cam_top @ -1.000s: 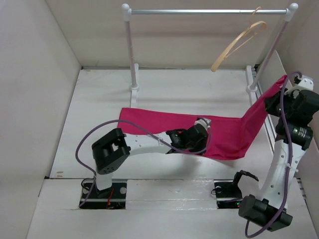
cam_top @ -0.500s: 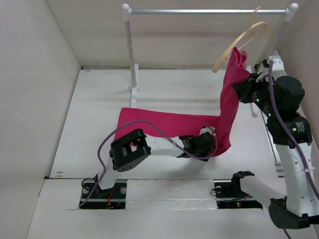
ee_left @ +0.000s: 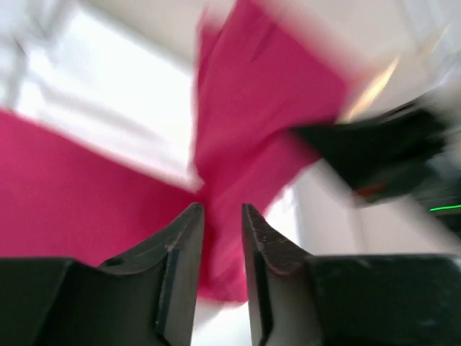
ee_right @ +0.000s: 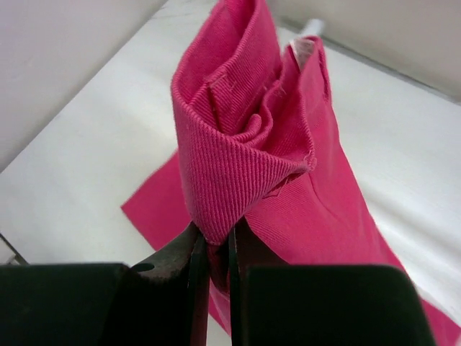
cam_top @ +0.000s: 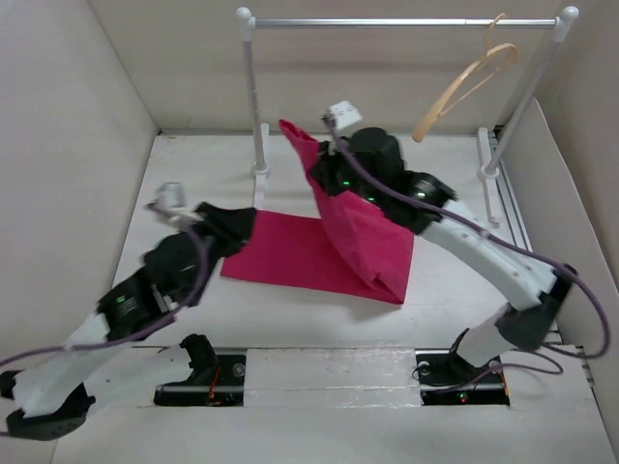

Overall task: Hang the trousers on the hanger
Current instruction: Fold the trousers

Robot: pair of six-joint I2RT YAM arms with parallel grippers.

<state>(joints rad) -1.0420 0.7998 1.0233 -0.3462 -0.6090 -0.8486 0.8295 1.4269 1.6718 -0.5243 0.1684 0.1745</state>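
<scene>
The magenta-pink trousers point(cam_top: 290, 256) lie flat across the middle of the table, with their right part pulled up into a tall fold. My right gripper point(cam_top: 322, 166) is shut on the top of that fold and holds it up near the left rail post. In the right wrist view the bunched cloth point(ee_right: 245, 144) stands between the closed fingers of that gripper point(ee_right: 216, 241). The pale wooden hanger point(cam_top: 462, 82) hangs bare on the rail at the far right. My left gripper point(cam_top: 242, 227) is at the trousers' left end. In the blurred left wrist view it point(ee_left: 220, 213) is slightly open and empty above the cloth point(ee_left: 266, 94).
The white-and-silver clothes rail point(cam_top: 387, 21) spans the back, with its posts point(cam_top: 256, 97) standing on feet on the table. Cardboard walls close in the left, back and right. My right arm point(cam_top: 484, 251) stretches diagonally across the right half of the table.
My right gripper has swung left, away from the hanger, carrying the trouser end to the left post. My left arm has pulled back left from the cloth's middle to its left end.
</scene>
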